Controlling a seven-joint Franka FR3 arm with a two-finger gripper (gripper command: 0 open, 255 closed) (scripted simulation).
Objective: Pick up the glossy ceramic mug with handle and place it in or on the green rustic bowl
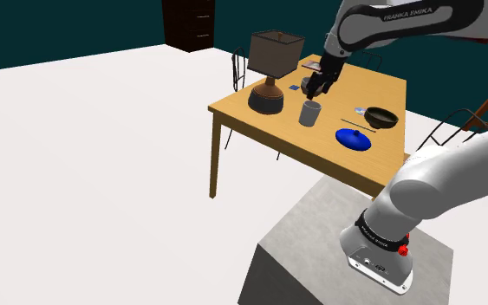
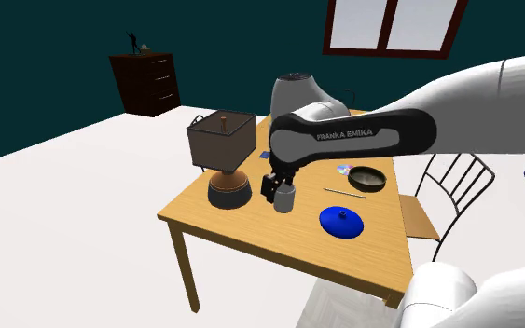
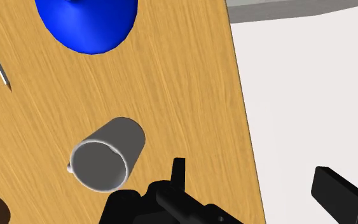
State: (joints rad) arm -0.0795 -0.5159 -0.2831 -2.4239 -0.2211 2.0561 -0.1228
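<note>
Wooden table (image 1: 316,144) in teal-walled room, grey mug (image 1: 309,113) upright beside lamp (image 1: 272,74), gripper (image 3: 249,170) just above it, fingers spread, empty, dark bowl (image 1: 380,117) and blue lid (image 1: 353,139) nearby

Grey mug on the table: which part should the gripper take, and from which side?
Probably from above, pinching the rim wall of the mug: it stands upright, mouth open upward, its small handle nub on the side away from the open gripper, so the near wall is free.
</note>
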